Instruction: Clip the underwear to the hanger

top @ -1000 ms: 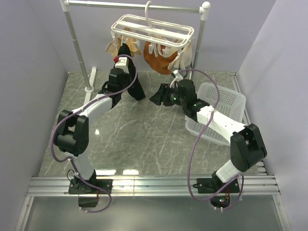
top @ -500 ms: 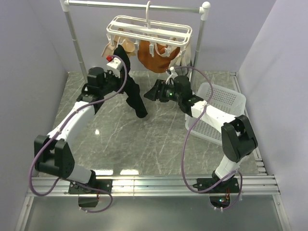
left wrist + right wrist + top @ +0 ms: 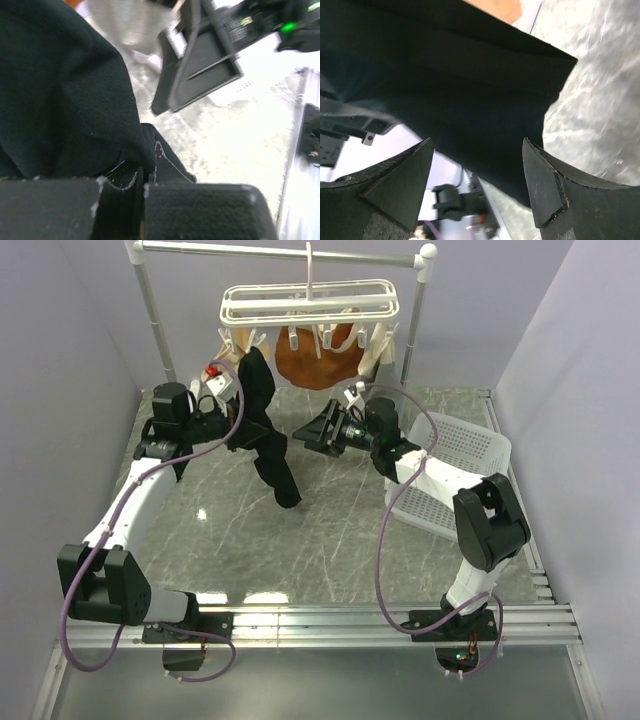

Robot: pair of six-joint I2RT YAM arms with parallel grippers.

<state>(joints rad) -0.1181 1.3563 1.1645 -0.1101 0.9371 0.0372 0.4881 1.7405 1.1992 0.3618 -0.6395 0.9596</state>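
Note:
The black underwear [image 3: 268,430] hangs in a long bunch below the left end of the white hanger [image 3: 310,302], its lower end near the floor. My left gripper [image 3: 240,432] is shut on the underwear's fabric about midway up; in the left wrist view the fingers [image 3: 195,210] pinch the black cloth [image 3: 60,90]. My right gripper [image 3: 308,432] is open, just right of the underwear and apart from it. In the right wrist view the open gripper [image 3: 477,175] faces the black cloth [image 3: 445,75].
The hanger hooks on a metal rail stand [image 3: 158,330]. An orange garment [image 3: 315,365] and tan garments [image 3: 385,345] hang from its clips. A white laundry basket [image 3: 470,455] stands at the right. Grey walls close both sides.
My left arm has risen and turned, carrying the underwear with it. My right gripper has moved left toward the cloth. The hanger has swung.

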